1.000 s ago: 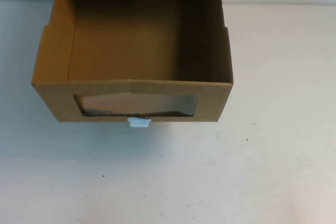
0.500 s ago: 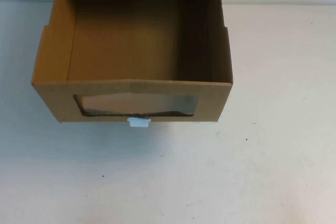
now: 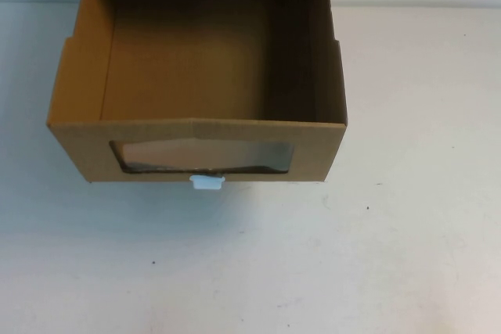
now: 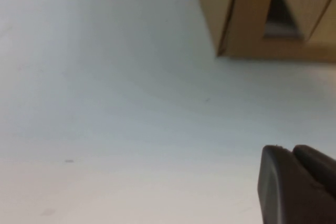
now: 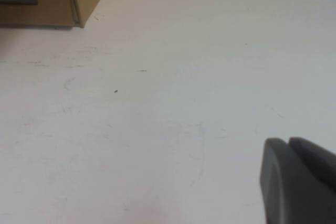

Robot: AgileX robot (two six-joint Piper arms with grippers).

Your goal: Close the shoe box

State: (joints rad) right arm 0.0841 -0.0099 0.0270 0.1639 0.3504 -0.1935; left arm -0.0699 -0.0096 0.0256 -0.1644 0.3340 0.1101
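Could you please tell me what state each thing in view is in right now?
shoe box: drawer pulled out, open on top, nothing visible inside.
white pull tab: below the window, untouched.
left gripper: over bare table, apart from the box.
right gripper: over bare table, apart from the box.

Plain brown cardboard for the box (image 3: pixel 78 146), unprinted, darker brown in the shadowed inside, with a clear window (image 3: pixel 203 154) showing pale and greyish and a small white tab (image 3: pixel 207 183) just below it. White table (image 3: pixel 376 256), faintly bluish in the shade beside the box, flecked with a few tiny dark specks and light scuffs. Dark grey to black for the left gripper (image 4: pixel 296 184), off to the box's left side, and the same dark grey for the right gripper (image 5: pixel 296 179), over bare table off the box's right corner.
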